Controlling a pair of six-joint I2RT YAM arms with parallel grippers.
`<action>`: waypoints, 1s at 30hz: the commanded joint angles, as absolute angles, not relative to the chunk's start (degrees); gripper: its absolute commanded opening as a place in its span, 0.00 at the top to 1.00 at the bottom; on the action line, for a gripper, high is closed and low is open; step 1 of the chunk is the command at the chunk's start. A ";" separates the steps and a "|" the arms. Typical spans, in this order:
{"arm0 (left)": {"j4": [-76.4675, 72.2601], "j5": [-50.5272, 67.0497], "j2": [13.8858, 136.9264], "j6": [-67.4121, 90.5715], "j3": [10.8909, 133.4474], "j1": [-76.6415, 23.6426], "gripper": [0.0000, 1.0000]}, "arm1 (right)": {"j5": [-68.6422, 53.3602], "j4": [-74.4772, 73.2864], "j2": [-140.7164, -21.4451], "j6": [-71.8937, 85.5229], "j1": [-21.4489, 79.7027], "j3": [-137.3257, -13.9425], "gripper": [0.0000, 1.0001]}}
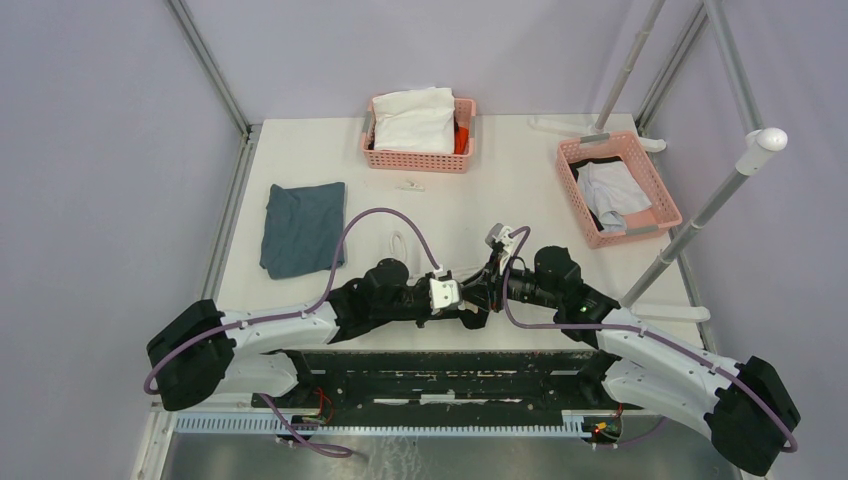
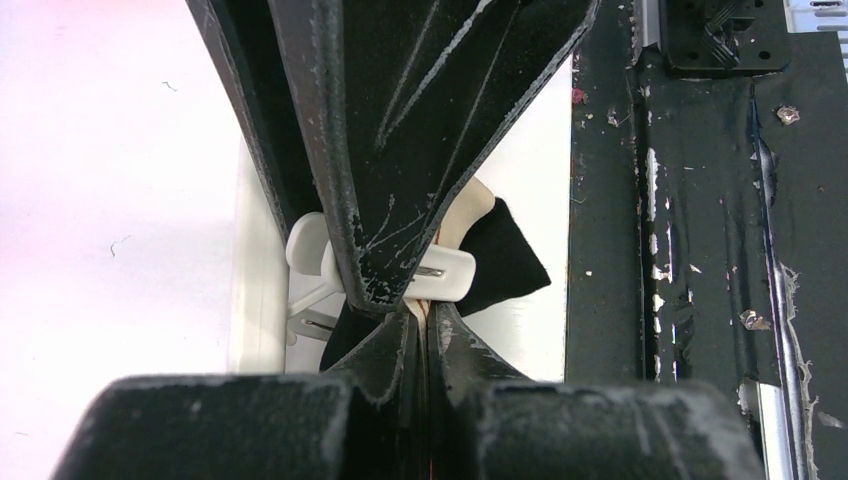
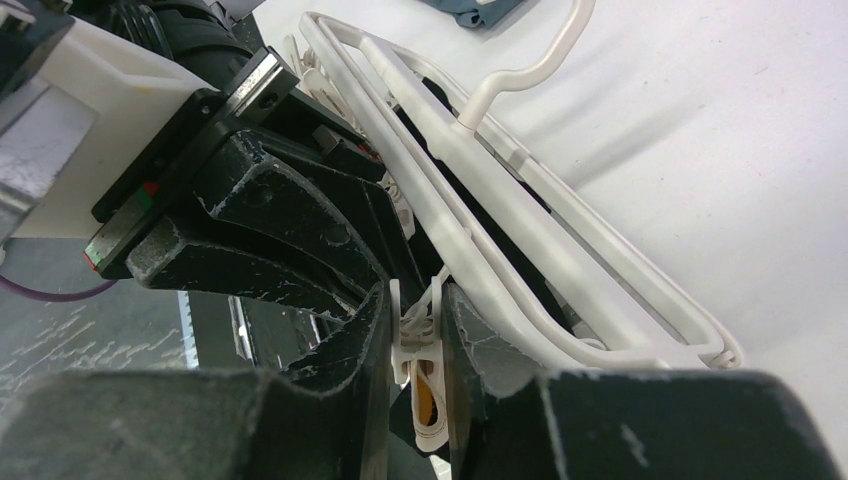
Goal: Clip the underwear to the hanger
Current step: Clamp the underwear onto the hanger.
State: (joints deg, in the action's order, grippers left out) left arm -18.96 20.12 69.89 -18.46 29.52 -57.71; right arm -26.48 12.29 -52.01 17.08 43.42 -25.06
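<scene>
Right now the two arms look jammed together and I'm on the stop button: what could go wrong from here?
The right gripper pinches a small white clip on the hanger; it might slip free and snap closed early. The left gripper holds only an edge of the underwear, which may pull out or miss the clip. The two grippers crowd each other and could collide.

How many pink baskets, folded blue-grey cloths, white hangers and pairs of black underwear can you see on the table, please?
Pink mesh baskets: 2
Blue-grey folded cloth: 1
White hanger: 1
Black underwear: 1
Total: 5
</scene>
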 commanded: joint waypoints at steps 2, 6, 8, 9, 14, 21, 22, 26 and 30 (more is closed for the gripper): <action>-26.08 21.09 67.51 -16.45 29.95 -57.31 0.97 | -28.24 13.38 -50.98 16.70 44.39 -27.33 0.90; -26.27 20.96 66.87 -16.22 29.38 -57.31 0.97 | -28.01 13.28 -50.72 16.61 44.40 -27.33 0.90; -26.28 20.90 66.62 -16.19 29.11 -57.31 0.97 | -27.84 13.33 -50.71 16.61 44.45 -27.29 0.90; -26.28 20.84 66.47 -16.20 29.09 -57.33 0.97 | -27.86 13.36 -50.71 16.61 44.44 -27.41 0.90; -26.15 20.74 66.19 -16.09 28.73 -57.31 0.97 | -27.70 13.28 -50.58 16.63 44.39 -27.49 0.90; -26.10 20.61 65.56 -16.17 28.10 -57.31 0.97 | -27.47 13.01 -50.19 16.70 44.39 -27.50 0.89; -26.04 20.57 65.44 -16.09 27.97 -57.30 0.97 | -27.38 13.01 -50.19 16.70 44.38 -27.50 0.89; -26.02 20.32 64.92 -16.08 27.64 -57.33 0.97 | -27.45 13.10 -50.34 16.91 44.39 -27.60 0.88; -26.36 20.19 65.18 -16.05 27.80 -57.30 0.97 | -27.55 13.21 -50.58 17.01 44.38 -27.69 0.81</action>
State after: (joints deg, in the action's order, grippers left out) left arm -20.32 19.86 66.94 -18.02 27.14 -57.60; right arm -26.50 11.84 -51.13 17.10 43.92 -25.06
